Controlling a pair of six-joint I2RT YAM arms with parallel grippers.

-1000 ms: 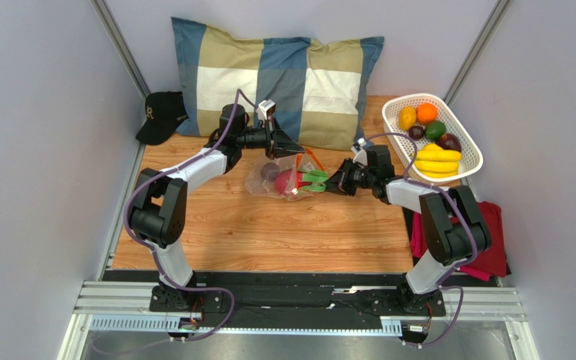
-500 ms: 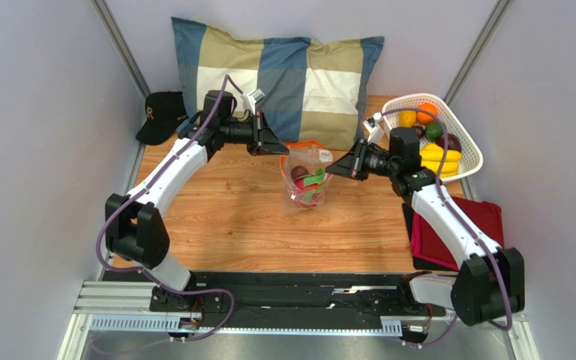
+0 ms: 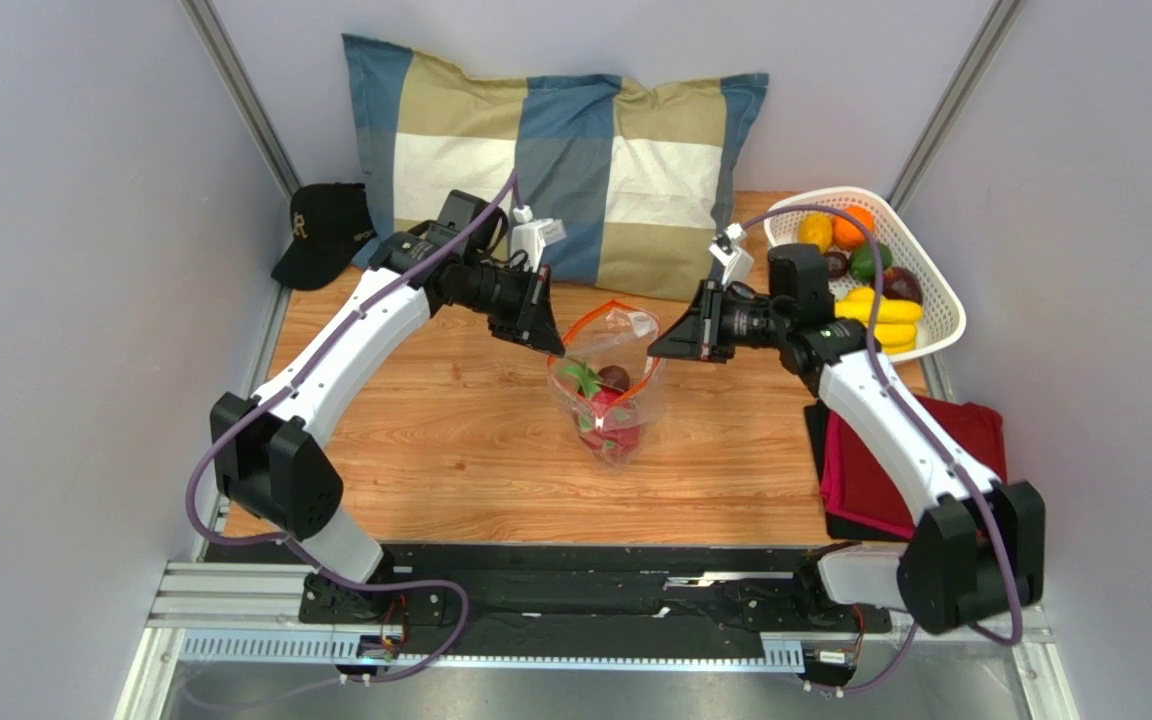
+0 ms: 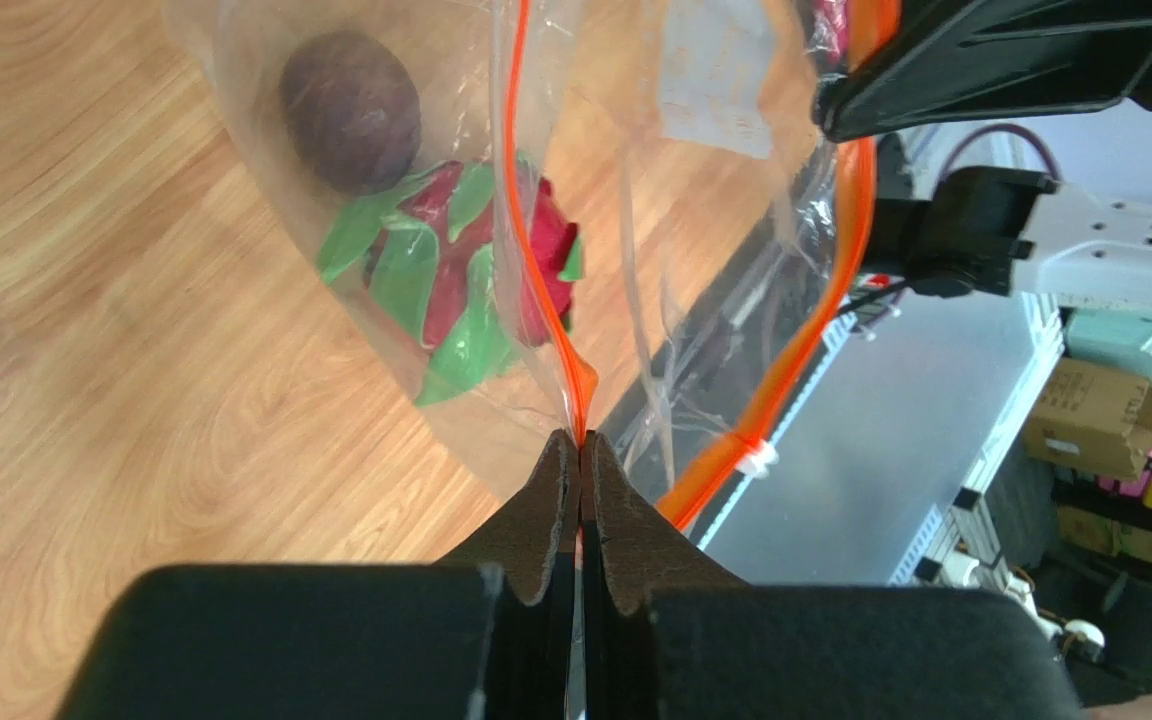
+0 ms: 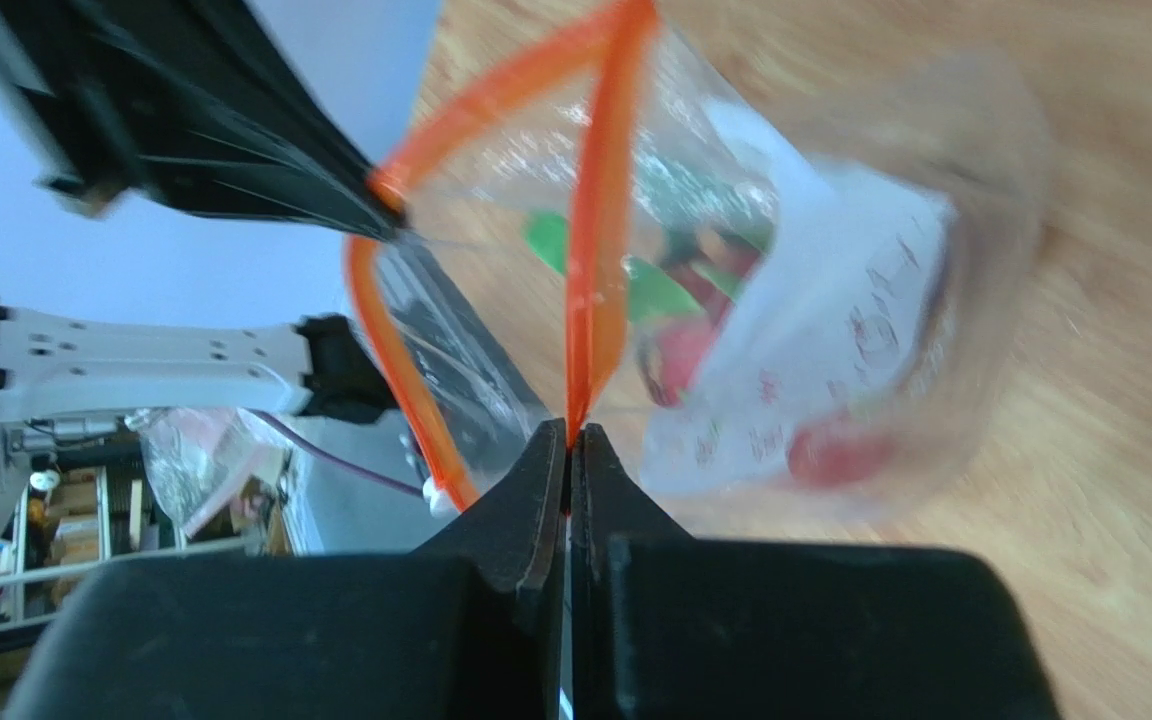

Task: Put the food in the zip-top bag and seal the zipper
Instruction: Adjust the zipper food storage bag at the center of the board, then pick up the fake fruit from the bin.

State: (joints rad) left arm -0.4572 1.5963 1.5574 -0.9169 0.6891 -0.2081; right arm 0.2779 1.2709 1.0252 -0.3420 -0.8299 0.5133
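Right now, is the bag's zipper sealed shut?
No, the zipper halves gape apart, leaving the zip-top bag mouth open.

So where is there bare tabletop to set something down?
Bare tabletop spans the near half, in front of the held bag. Crowded: pillow and cap at back, basket and red cloth on right.

This is looking like a robot lab test cell: grey panel walls (image 3: 71,300) and metal corner posts (image 3: 241,93) are boxing in a wooden tabletop (image 3: 447,450), with an aluminium base rail (image 3: 222,600) running along its near edge. Cardboard boxes (image 4: 1086,428) are sitting stacked beyond it.
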